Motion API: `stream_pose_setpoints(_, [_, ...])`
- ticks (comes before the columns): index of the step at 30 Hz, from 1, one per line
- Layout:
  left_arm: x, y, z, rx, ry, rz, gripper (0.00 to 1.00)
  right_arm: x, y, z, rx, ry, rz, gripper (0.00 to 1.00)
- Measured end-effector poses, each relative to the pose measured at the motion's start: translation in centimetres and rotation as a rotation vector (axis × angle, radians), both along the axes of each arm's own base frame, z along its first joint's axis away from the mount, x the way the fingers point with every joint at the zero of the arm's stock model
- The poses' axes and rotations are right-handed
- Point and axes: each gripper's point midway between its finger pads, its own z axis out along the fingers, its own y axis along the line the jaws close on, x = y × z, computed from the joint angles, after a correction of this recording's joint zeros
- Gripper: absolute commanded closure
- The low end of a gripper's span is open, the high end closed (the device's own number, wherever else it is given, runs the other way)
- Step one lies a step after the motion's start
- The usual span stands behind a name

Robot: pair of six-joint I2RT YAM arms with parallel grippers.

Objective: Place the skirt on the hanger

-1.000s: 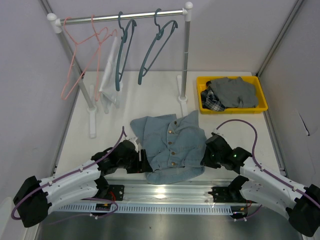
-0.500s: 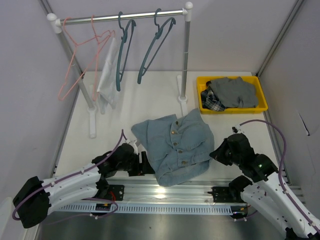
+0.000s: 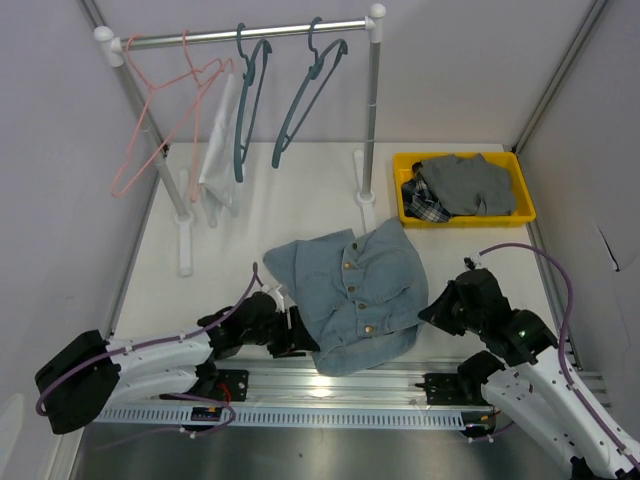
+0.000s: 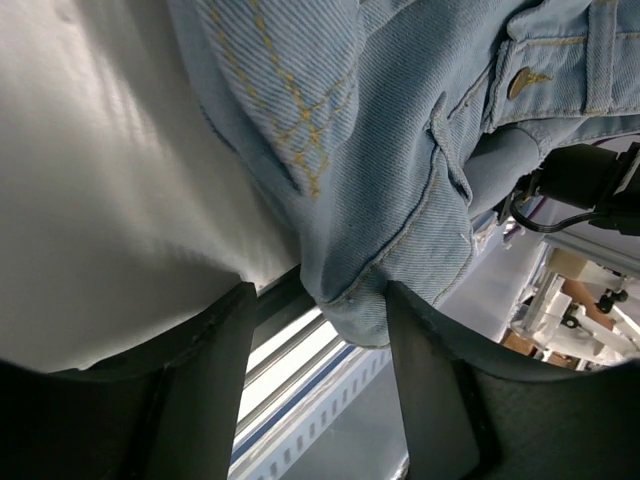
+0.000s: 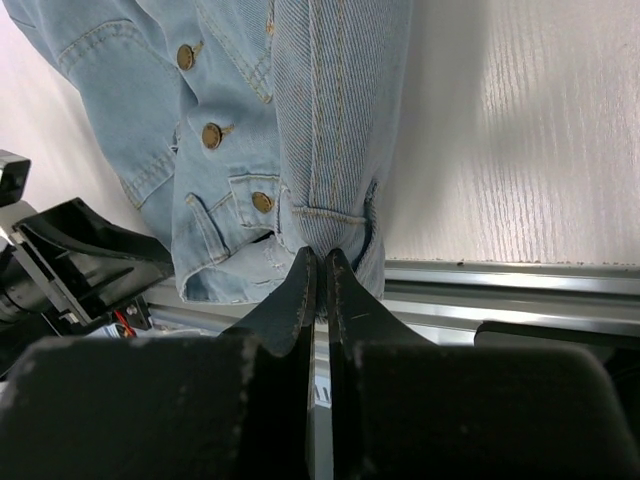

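Observation:
The light blue denim skirt with a row of buttons lies crumpled at the table's near middle, its hem hanging over the front rail. My left gripper is open at the skirt's near left hem; in the left wrist view the hem sits between its spread fingers. My right gripper is at the skirt's right edge, shut on a fold of the skirt. Two teal hangers, two pink hangers and a white cloth hang on the rail at the back.
A yellow bin with grey and plaid clothes stands at the back right. The rack's right post and its feet stand behind the skirt. The metal front rail runs under the skirt's hem.
My right arm has swung back to the right, and the skirt has shifted a little right with it. My left gripper has moved right, under the skirt's near hem.

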Motion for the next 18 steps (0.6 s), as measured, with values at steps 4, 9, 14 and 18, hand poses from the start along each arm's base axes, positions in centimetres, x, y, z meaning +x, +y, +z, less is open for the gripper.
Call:
stream_pose_setpoints(4, [-1.3,-0.8,-0.5,-0.013,0.042,-0.012,0.56,0.0,0.0,0.0,0.004,-0.002,-0.001,1.00])
stream_pose_setpoints(9, [-1.5,-1.0,-0.8,-0.028,0.089,0.033,0.96,0.1,0.5,0.2,0.022,0.004,0.014,1.00])
stream_pose_setpoints(14, [2.9,-1.3,3.7,-0.061,0.023,0.103,1.00,2.3,1.5,3.6,0.018,-0.013,0.027,1.00])
stream_pose_setpoints(18, [9.5,-0.4,13.4,-0.155,-0.190,0.197,1.00,6.7,1.5,10.2,0.055,-0.149,-0.007,1.00])
